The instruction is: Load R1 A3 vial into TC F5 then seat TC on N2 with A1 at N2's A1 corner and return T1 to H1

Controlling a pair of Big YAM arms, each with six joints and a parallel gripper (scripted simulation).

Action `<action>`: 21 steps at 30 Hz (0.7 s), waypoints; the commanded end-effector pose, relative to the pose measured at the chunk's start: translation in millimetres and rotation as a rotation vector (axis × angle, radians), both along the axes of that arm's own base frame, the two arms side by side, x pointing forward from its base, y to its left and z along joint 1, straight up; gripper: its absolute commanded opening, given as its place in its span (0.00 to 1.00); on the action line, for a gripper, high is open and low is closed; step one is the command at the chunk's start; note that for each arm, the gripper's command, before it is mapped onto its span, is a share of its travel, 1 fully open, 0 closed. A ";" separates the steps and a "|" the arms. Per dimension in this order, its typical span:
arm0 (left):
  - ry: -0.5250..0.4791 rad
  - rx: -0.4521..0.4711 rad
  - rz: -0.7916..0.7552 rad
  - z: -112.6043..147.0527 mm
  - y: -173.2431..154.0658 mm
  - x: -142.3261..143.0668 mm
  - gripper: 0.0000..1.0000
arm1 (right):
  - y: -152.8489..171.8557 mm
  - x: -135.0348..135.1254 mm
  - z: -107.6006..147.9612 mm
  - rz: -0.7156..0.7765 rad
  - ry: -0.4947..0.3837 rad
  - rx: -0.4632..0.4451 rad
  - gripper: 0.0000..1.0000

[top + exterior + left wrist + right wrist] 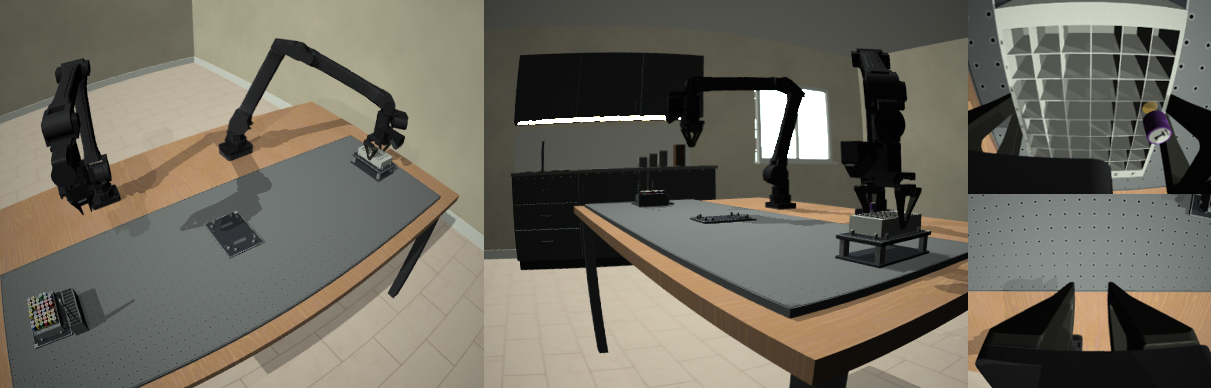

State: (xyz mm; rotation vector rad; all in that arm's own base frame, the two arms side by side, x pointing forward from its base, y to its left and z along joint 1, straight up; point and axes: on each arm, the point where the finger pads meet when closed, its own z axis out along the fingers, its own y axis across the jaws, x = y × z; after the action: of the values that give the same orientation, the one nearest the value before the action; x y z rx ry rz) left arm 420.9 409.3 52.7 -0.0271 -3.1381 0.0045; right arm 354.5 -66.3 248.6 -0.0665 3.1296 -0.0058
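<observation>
White carrier, left hand clamped on it

White gridded plastic tube carrier (378, 160) (866, 227) (1089, 16) at the black raised nest (378, 176) (880, 254); left hand (377, 152) (888, 218) (1090, 126) clamped across its sides. Probably light, stiff; hold outer walls low, keep level. Purple-capped vial (872, 205) (1157, 126) likely fragile, could rattle. Right hand (83, 212) (692, 145) (1091, 285): fingers slightly apart, nothing between

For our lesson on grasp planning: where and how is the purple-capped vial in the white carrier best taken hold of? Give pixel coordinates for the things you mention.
Probably by its purple cap (1157, 126), coming from above with slim tips on opposite sides. The cap stands above the carrier (866, 228) (1091, 16), while walls surround the wells, leaving little room lower down.
</observation>
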 end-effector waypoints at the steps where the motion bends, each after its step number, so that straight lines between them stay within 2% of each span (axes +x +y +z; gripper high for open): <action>1: -0.022 0.020 -0.002 3.1 1.3 11.5 0.00 | -0.3 -1.2 -7.6 -0.013 0.027 0.008 0.24; 10: -0.023 0.021 -0.002 2.3 2.0 12.0 0.00 | -0.3 -1.2 -7.6 -0.013 0.027 0.008 0.24; 11: -0.030 0.029 -0.001 12.4 8.0 10.4 0.00 | -0.3 -1.2 -7.6 -0.013 0.027 0.008 0.24; 14: -0.030 0.029 -0.001 12.3 8.0 10.4 0.00 | -0.3 -1.2 -7.6 -0.013 0.027 0.008 0.24; 15: -0.021 0.019 -0.002 1.1 1.2 11.0 0.00 | -0.3 -1.2 -7.6 -0.013 0.027 0.008 0.24; 16: -0.020 0.018 -0.002 0.4 0.9 10.7 0.00 | -0.3 -1.2 -7.6 -0.013 0.027 0.008 0.24; 17: -0.030 0.029 -0.001 12.1 8.0 10.4 0.00 | -0.3 -1.2 -7.6 -0.013 0.027 0.008 0.24; 20: -0.030 0.029 -0.001 11.9 8.0 10.4 0.00 | -0.3 -1.2 -7.6 -0.013 0.027 0.008 0.24; 21: -0.022 0.020 -0.002 1.0 2.0 11.6 0.00 | -0.3 -1.2 -7.6 -0.013 0.027 0.008 0.24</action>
State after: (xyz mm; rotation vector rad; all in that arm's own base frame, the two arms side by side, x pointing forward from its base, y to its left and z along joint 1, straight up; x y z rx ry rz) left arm 421.1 409.3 50.9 -0.0272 -3.1390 0.0032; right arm 354.5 -66.3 248.6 -0.0665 3.1296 -0.0058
